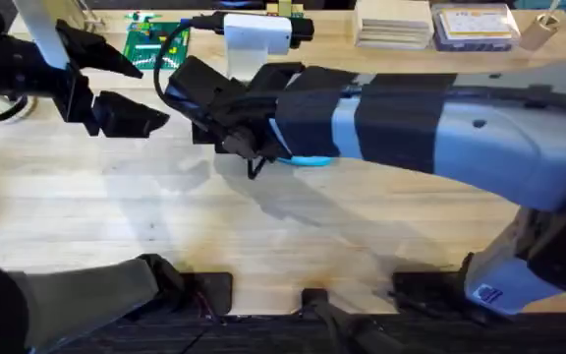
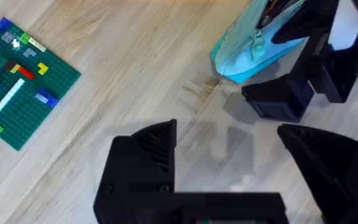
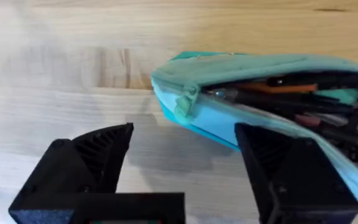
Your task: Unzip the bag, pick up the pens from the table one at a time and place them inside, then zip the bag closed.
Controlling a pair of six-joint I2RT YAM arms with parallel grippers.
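Right pincer (image 3: 182,171), fingers apart, hovers over the tabletop (image 3: 55,93) at the bag's (image 3: 229,121) unzipped end, orange pen (image 3: 278,88) visible inside; farther left, left pincer (image 2: 229,174) likewise spread, holding nothing.

I count one bag (image 3: 241,93) on the table (image 1: 263,226), light blue, its zipper open. Inside it I make out two pens: one orange pen (image 3: 278,88) and one black pen (image 3: 272,99) lying just beside it. There is other clutter in the dark interior that I can't count. One green brick baseplate (image 2: 20,87) sits on the table. I see two arms, so two grippers: the left gripper (image 2: 235,180) and the right gripper (image 3: 185,168), each with two black fingers standing apart.
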